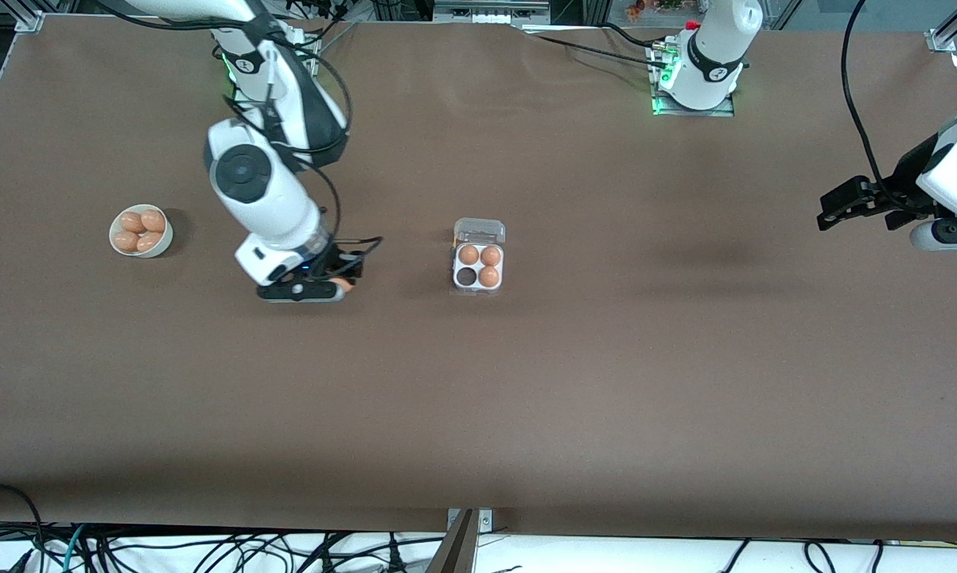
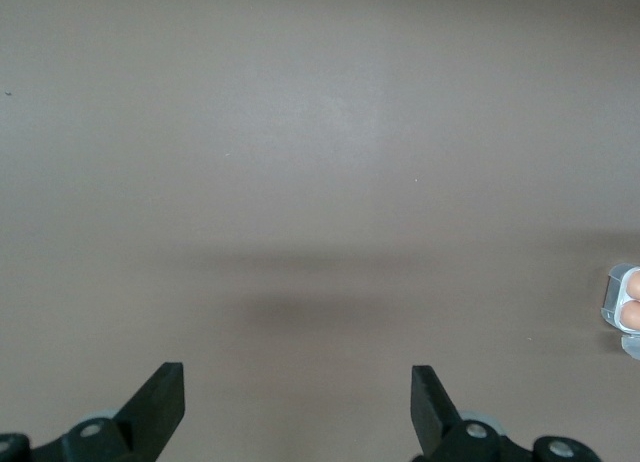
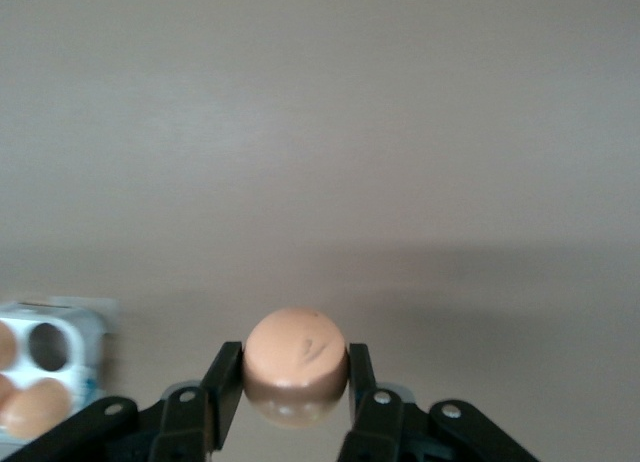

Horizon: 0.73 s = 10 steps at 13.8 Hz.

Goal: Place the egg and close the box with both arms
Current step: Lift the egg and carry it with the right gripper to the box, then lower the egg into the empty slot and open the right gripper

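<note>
Jaws, right gripper (image 3: 296,397): pinching the egg (image 3: 296,367) from both sides; in the right wrist view we see a finger pressed against each flank, the egg's blunt top showing between them.
Jaws, left gripper (image 2: 298,412): spread wide, nothing between them; the left arm waits over bare table toward its own end.
Egg, location: in the air in the right gripper (image 1: 343,285), over the table between the bowl (image 1: 141,231) and the box (image 1: 479,259).
Box, condition: clear lid standing open on the side away from the front camera; three cells filled, one empty.
Empty cell (image 1: 467,276): in the row nearer the front camera, on the side toward the right arm's end.
Bowl, contents: four spare eggs, well apart from the box.
Step in hand, our reading: carrying the egg across to the empty cell.
Handling advice: we would bring the egg square over the dark cell before lowering, so it does not knock the neighbouring eggs.
Release advice: we would let go only once the egg sits low in the cell; dropped from height it could bounce or crack.
Lid, caution: we would keep the gripper clear of the raised lid on the way down.
Remaining, our reading: seat the egg, then close the lid with both arms.
</note>
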Each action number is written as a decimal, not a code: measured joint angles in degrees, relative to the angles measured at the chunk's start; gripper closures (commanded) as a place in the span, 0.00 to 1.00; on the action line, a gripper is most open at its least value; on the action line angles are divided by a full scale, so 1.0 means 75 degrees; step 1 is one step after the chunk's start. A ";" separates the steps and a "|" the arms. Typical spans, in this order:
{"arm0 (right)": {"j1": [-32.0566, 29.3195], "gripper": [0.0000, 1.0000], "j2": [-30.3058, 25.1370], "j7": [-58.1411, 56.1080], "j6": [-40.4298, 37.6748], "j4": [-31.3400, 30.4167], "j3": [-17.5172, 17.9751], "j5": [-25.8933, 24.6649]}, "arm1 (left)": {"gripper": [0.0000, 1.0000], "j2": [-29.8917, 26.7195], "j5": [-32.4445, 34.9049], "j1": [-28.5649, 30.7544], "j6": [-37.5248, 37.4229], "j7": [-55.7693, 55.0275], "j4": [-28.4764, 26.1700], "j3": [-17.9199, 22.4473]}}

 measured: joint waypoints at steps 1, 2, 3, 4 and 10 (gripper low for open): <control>0.0259 0.83 0.0193 0.0335 0.0000 0.0219 0.0002 -0.0001 | 0.00 0.0000 0.0000 0.0000 -0.0001 0.0000 0.0000 0.0000; 0.0479 0.83 0.0369 0.0613 -0.0001 0.0418 0.0004 -0.0001 | 0.00 0.0000 0.0000 0.0001 -0.0003 0.0000 0.0001 0.0000; 0.0674 0.83 0.0539 0.0825 -0.0001 0.0608 0.0004 -0.0002 | 0.00 0.0000 0.0000 0.0003 -0.0004 0.0000 0.0001 0.0000; 0.0847 0.83 0.0703 0.0983 -0.0003 0.0787 0.0004 -0.0002 | 0.00 0.0000 0.0000 0.0006 -0.0004 0.0000 0.0001 0.0000; 0.1937 0.84 0.1660 0.2362 -0.0023 0.1574 -0.0002 -0.0342 | 0.00 0.0001 0.0000 0.0013 -0.0009 0.0000 0.0002 0.0001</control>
